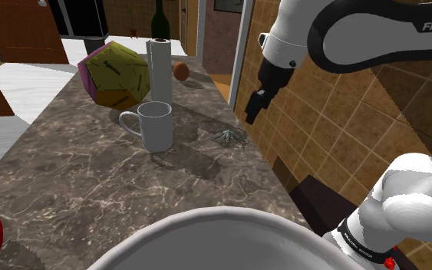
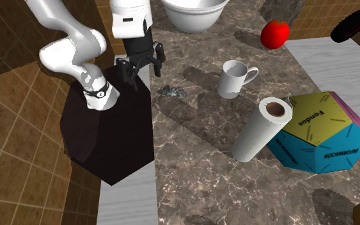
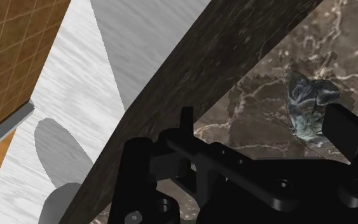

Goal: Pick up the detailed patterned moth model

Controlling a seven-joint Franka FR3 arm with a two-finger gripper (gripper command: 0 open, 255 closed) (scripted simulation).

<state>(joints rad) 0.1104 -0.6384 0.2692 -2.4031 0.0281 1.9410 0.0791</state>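
I see two containers on the dark veined marble surface (image 1: 76, 184). A white handled mug (image 1: 156, 125) stands upright at mid-frame in the shoulder view, and the second exterior view shows its inside as plain white. A large white bowl (image 1: 206, 238) runs along the shoulder view's bottom edge; I cannot make out its contents. The small grey mottled moth model (image 1: 228, 137) lies flat to the right of the mug, close to the surface's right edge. Both exterior views show it as a grey clump, while the wrist view brings out crumpled, pale-veined wings. My black pincer (image 2: 140, 62) hangs with its fingers apart, off the surface's edge. In the second exterior view it is upper left of the moth, against the black stand (image 2: 111, 140).
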